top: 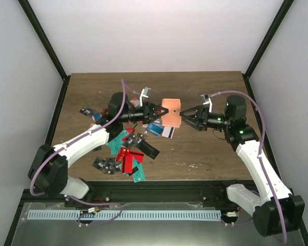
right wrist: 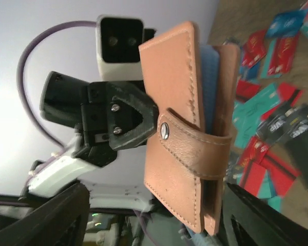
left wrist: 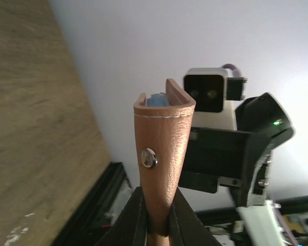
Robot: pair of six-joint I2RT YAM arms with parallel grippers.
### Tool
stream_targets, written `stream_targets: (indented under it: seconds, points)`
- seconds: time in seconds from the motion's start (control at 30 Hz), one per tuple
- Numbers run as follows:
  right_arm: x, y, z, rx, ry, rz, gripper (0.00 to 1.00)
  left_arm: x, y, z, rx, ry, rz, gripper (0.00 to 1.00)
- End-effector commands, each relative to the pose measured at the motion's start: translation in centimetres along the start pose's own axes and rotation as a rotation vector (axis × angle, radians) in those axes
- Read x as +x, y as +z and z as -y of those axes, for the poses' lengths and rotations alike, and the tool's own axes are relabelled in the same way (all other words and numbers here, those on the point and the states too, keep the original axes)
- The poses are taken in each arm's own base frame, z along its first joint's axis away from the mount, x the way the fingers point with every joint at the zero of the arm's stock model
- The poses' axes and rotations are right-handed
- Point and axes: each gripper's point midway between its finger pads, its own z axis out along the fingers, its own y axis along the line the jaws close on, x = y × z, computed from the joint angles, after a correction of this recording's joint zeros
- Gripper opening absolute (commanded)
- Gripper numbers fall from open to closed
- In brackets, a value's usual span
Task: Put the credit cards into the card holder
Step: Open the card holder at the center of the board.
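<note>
Above the wood table (top: pixel 210 148), centre frame, the holder (top: pixel 171 111) hangs pinched in the left gripper (top: pixel 161 110). The right gripper (top: pixel 187 117) stands wide, off it. Next, probably: close the right gripper on the holder.

The card holder (top: pixel 171 111) sat in my left tool (top: pixel 162 113) above the worktop (top: pixel 210 148), my right tool (top: pixel 184 118) just right of it, one card (right wrist: pixel 208 87) inside it. Other cards (top: pixel 127 154) lay on the worktop, left and nearer me.
</note>
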Motion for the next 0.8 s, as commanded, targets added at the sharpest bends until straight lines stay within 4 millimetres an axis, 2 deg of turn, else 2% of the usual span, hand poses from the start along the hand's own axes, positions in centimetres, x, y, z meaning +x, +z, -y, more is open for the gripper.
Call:
stream_targets:
  seconds: [0.0, 0.17, 0.27, 0.47, 0.77]
  points:
    - [1.1, -1.5, 3.4, 0.282, -0.046, 0.003, 0.79, 0.2, -1.1, -0.9, -0.213, 0.162, -0.009, 0.04]
    - [0.9, -2.7, 4.7, 0.459, -0.057, 0.002, 0.92, 1.3, -1.1, -2.7, -0.337, 0.217, -0.055, 0.04]
    - [0.4, -2.8, 4.5, 0.517, -0.068, 0.012, 0.98, 2.1, -0.4, -3.1, -0.377, 0.240, -0.086, 0.04]
    - [1.0, -0.4, 4.2, 0.590, -0.078, -0.031, 0.98, 2.6, 0.9, -3.2, -0.409, 0.278, -0.110, 0.04]
    - [2.0, 0.9, 6.2, 0.707, -0.051, -0.051, 0.94, 3.1, 1.8, -3.0, -0.418, 0.300, -0.137, 0.04]
